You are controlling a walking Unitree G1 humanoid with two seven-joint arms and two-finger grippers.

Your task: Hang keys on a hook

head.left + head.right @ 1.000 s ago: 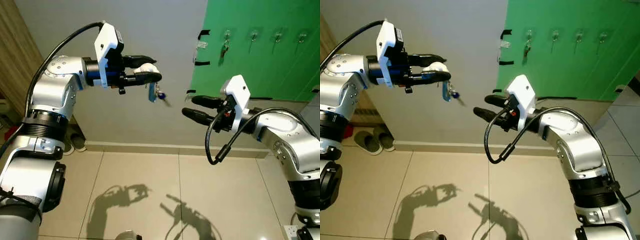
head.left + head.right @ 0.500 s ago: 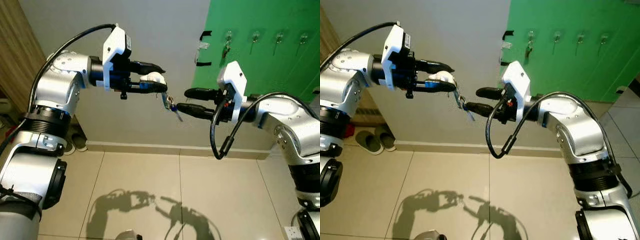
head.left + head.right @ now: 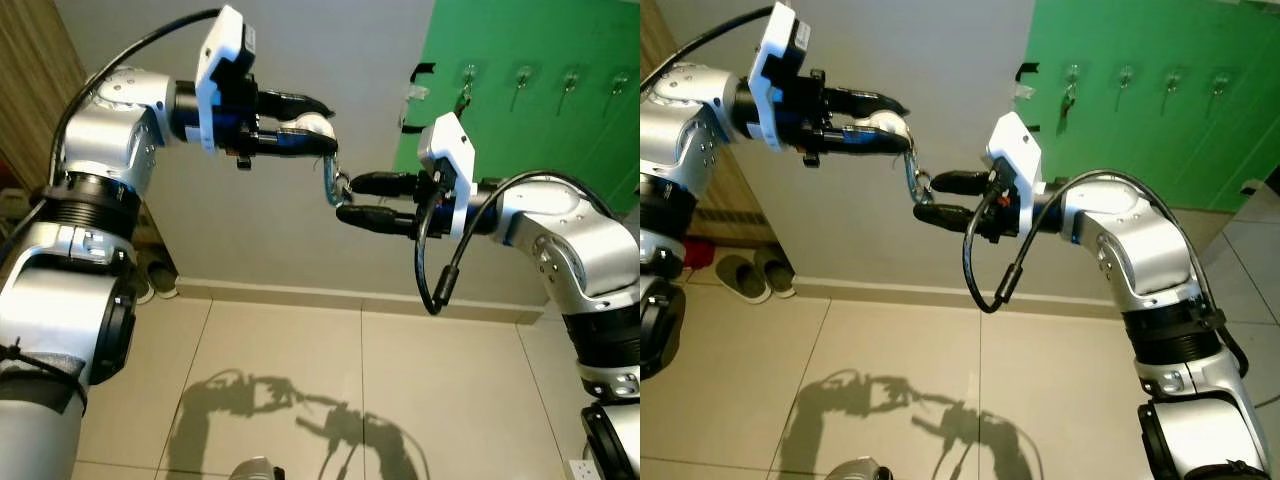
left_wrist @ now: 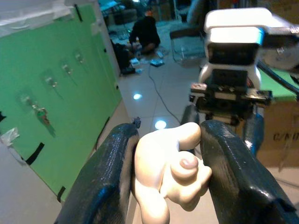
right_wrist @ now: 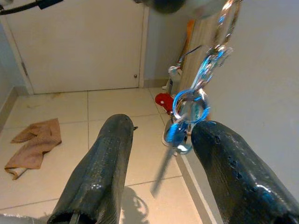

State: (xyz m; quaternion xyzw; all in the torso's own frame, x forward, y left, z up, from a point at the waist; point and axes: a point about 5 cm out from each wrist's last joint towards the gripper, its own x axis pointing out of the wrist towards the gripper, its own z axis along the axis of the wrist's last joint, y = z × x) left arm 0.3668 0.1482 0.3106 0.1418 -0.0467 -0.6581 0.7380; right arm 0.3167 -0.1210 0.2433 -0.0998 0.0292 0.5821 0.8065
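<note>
Left eye view: left end effector [image 3: 318, 135] grasps keys [image 3: 338, 189] between the released right end effector's [image 3: 350, 200] fingers.

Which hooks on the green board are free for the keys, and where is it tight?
Three hooks right of the occupied hook look bare. It is crowded where the left gripper holds the keys at the open right gripper.

Can't tell what's on the hooks [image 3: 520, 75], too tiny; the keys [image 5: 187, 116] are blurry up close.
</note>
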